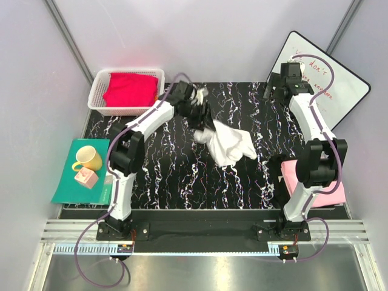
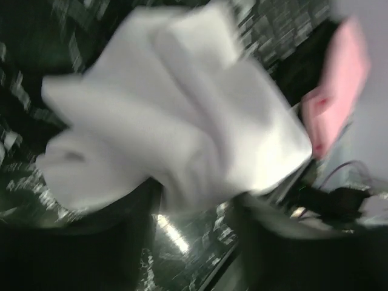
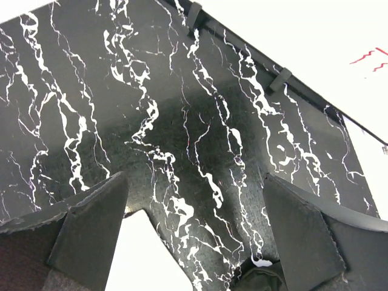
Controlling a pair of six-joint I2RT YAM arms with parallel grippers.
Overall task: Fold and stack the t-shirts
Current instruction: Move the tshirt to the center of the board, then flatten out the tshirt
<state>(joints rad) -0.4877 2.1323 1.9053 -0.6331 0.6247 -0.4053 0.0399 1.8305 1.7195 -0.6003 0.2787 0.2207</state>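
Top external view shows the white t-shirt [image 1: 229,144] crumpled mid-desk [image 1: 170,176], one corner at the left end effector [image 1: 200,116]; whether that one grips the cloth cannot be told. The right end effector [image 1: 274,91] hangs released and empty, far right. The pink t-shirt [image 1: 336,193] lies near right, and the red t-shirt [image 1: 130,89] is in the far-left basket [image 1: 96,100].

pale grey walls [image 1: 212,36] enclose a black marbled table [image 1: 170,176] (white veins).
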